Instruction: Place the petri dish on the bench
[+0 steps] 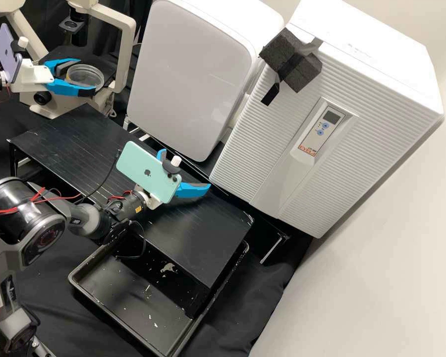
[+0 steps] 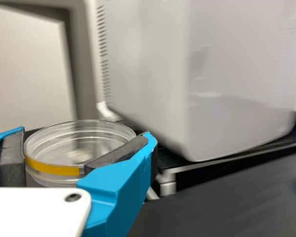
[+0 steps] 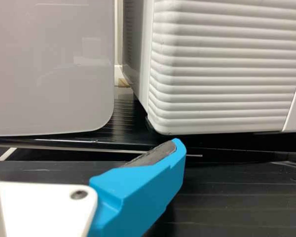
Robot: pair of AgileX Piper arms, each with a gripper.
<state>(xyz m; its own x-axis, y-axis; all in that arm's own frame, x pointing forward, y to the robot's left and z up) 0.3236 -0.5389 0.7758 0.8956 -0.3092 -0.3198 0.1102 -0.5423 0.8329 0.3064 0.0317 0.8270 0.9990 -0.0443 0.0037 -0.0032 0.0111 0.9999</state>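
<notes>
The dish is close by the microscope, and the left gripper pinches it. A white box stands near the microscope. Well apart from the microscope, the right gripper has its fingers spread.

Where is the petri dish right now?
In the high view, the petri dish is at the upper left, held between the fingers of the left gripper, close by the microscope.

Bright light across our high view, the pale wall brightest towards two o'clock, we see soft shadow beside the ribbed cabinet near four o'clock
</notes>
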